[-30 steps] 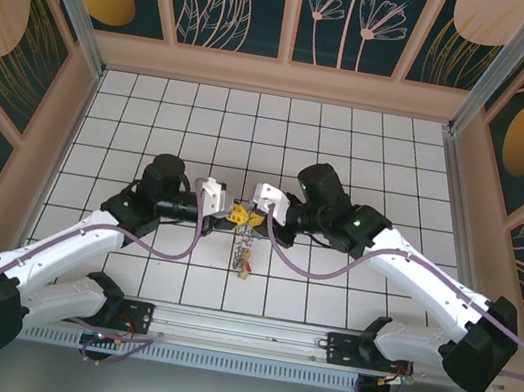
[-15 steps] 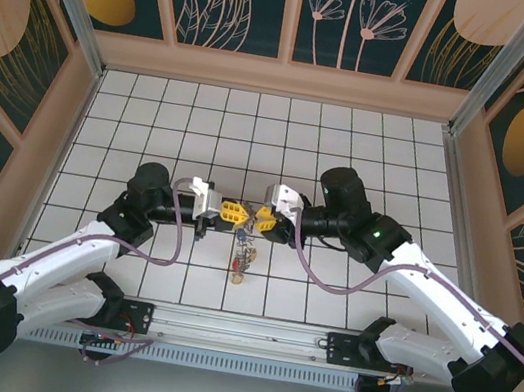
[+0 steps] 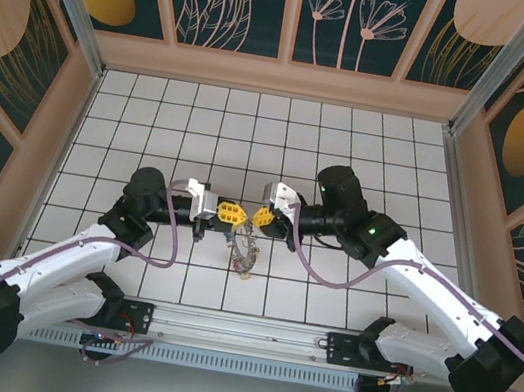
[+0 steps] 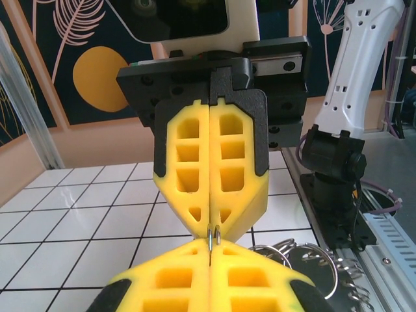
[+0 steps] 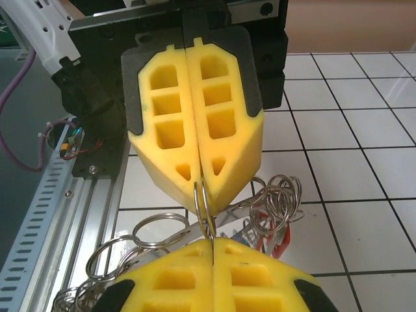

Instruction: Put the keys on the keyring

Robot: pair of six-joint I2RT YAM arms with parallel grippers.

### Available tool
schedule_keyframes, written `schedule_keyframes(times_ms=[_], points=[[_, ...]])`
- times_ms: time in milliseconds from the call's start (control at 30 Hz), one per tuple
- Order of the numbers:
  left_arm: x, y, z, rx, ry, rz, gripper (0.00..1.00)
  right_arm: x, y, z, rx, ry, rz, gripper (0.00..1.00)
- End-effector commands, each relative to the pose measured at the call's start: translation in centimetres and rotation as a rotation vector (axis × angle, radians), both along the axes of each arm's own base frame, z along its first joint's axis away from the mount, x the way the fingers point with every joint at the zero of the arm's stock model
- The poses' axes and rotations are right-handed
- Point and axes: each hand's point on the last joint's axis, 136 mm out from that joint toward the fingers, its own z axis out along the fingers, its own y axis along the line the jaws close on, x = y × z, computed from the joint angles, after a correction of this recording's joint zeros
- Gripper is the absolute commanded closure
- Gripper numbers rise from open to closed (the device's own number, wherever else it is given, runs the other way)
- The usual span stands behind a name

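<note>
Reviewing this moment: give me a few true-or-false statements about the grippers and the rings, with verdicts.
1. The left gripper and the right gripper are both shut. True.
2. Their fingertips are at opposite edges of the table. False: they meet tip to tip above its middle.
3. A wire ring is pinched at the seams of both pairs of yellow fingers. True.
4. The bunch of rings lies against the back wall. False: it sits just beneath the meeting fingertips.
</note>
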Motion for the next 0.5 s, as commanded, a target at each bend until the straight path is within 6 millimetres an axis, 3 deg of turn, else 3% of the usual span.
schedule_keyframes(times_ms=[0, 333, 467], points=[[-0.9, 0.2, 3.0, -0.093, -0.104, -0.029, 1.0, 0.3, 0.5, -0.5, 0.002, 0.015, 0.002, 1.0], [-0.9, 0.2, 2.9, -0.105, -0.099, -0.03, 1.0, -0.1, 1.1, 0.2, 0.049, 0.021, 0.042, 0.79], [-1.0, 0.2, 2.8, -0.109, -0.098, -0.033, 1.0, -0.1, 1.1, 0.7, 0.065, 0.011, 0.044, 0.79]])
